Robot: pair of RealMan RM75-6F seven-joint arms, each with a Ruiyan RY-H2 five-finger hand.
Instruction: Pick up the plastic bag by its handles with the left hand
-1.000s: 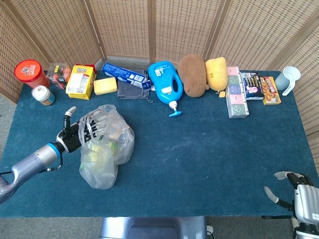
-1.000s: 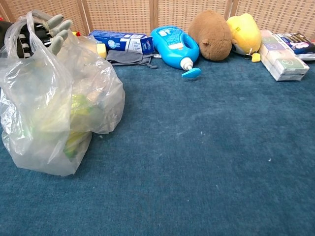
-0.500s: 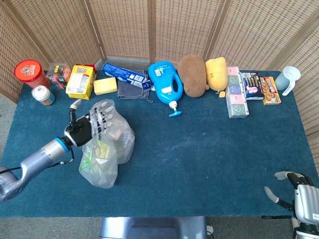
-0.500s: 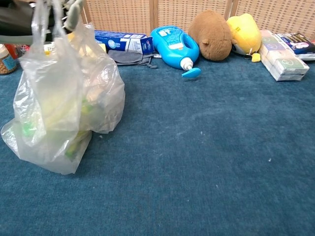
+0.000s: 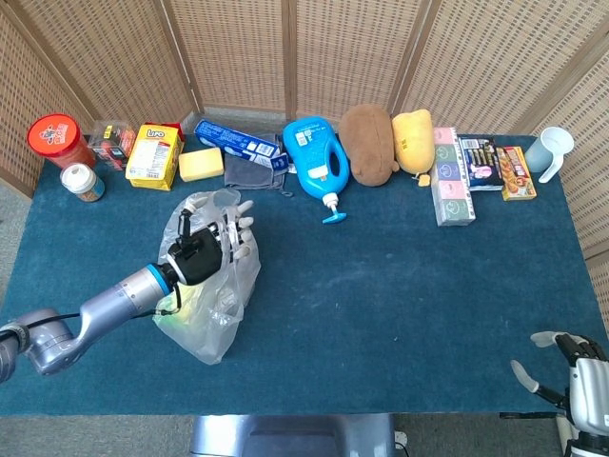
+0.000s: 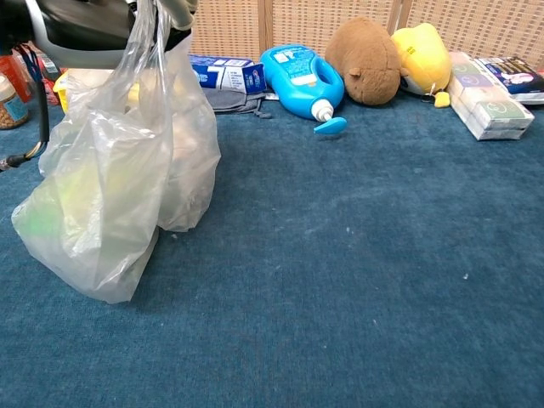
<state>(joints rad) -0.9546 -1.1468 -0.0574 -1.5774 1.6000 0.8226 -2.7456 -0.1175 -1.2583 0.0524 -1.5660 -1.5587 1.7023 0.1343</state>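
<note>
The plastic bag (image 5: 211, 286) is thin and see-through, with lots of crinkles. Soft yellow and green shapes show through it, but I cannot tell what they are. It sits on the left part of the blue table (image 5: 400, 286), at about 8 o'clock from the table's middle. In the chest view the bag (image 6: 119, 187) is pulled up tall and narrow at the top, and its round bottom seems to touch the blue cloth.

The left hand (image 5: 205, 249) is at the top of the bag. Its fingers (image 5: 238, 228) are hooked through the handles (image 6: 149, 51), which stretch up tight into it, so the hand is holding the bag. The silver arm (image 5: 95, 319) reaches in from 8 o'clock.

The right hand (image 5: 571, 367) is far away at the 4 o'clock corner, at the table's edge. Its fingers are spread apart and it holds nothing.

Along the far edge, at 12 o'clock, things stand in a row: a red lid jar (image 5: 57, 138), a yellow box (image 5: 155, 155), a blue bottle (image 5: 319, 162) lying down, a brown soft toy (image 5: 369, 143), and a yellow soft toy (image 5: 414, 141). A pale cup (image 5: 552, 150) stands at 2 o'clock.
</note>
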